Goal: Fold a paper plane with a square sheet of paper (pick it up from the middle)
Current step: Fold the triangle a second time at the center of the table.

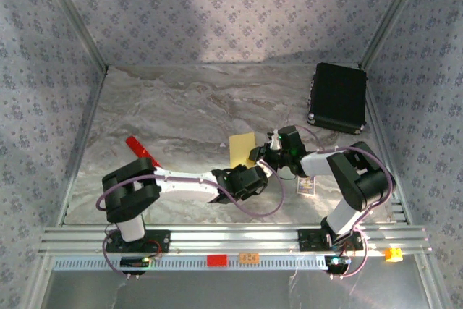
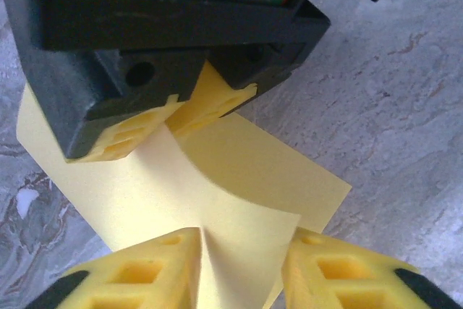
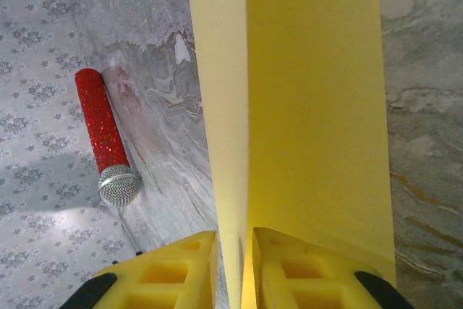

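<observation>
The square sheet of paper (image 1: 242, 148) is yellow and held up off the table mid-right. My right gripper (image 1: 264, 153) is part open around its edge; in the right wrist view the sheet (image 3: 311, 106) rises folded from between that gripper's (image 3: 235, 251) yellow fingers. In the left wrist view the right gripper (image 2: 177, 117) reaches around the sheet (image 2: 239, 171) from above. A bowed flap of it runs down between the fingers of my left gripper (image 2: 242, 265). Those fingers stand apart, and the flap touches both. From above, the left gripper (image 1: 249, 179) is just below the paper.
A red-handled microphone (image 3: 101, 128) lies on the marble table, left of the paper (image 1: 141, 150). A black rectangular case (image 1: 338, 97) sits at the back right. A small printed card (image 1: 307, 187) lies near the right arm. Patterned walls close in the table.
</observation>
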Robot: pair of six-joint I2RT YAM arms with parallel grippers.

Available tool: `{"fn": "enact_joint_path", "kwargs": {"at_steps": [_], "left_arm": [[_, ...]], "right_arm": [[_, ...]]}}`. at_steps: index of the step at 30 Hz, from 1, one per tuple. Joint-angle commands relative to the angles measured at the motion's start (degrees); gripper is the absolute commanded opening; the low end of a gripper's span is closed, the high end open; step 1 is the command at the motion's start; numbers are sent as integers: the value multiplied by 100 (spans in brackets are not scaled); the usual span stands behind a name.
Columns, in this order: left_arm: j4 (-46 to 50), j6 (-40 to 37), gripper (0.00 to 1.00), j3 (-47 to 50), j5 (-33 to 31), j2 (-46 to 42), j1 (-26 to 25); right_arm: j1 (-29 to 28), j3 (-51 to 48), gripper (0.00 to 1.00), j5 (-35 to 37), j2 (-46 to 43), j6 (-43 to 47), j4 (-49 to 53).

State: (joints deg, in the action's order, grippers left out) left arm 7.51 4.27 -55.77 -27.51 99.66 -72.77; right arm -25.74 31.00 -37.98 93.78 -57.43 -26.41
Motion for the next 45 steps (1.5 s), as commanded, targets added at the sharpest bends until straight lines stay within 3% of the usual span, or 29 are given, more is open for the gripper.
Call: {"fn": "enact_joint_path", "kwargs": {"at_steps": [1, 13, 25, 28, 39, 45], "left_arm": [[-20, 8, 26, -14, -38, -58, -15], [-128, 407, 6, 111, 772, -349, 181], [-991, 1510, 1, 695, 3809, -904, 1495], [-1336, 1838, 1, 881, 4233, -945, 1783], [-1533, 2139, 5, 1094, 4434, -942, 2063], [-1515, 2179, 11, 1060, 4441, -887, 2074]], "right_arm": [[42, -20, 22, 1, 27, -54, -52], [268, -290, 25, 221, -285, -118, 43], [602, -619, 25, 580, -1451, 109, 1031], [538, -681, 24, 594, -1739, 149, 1224], [-361, -488, 13, 569, -1366, 31, 834], [-488, -363, 13, 569, -1142, -33, 629]]}}
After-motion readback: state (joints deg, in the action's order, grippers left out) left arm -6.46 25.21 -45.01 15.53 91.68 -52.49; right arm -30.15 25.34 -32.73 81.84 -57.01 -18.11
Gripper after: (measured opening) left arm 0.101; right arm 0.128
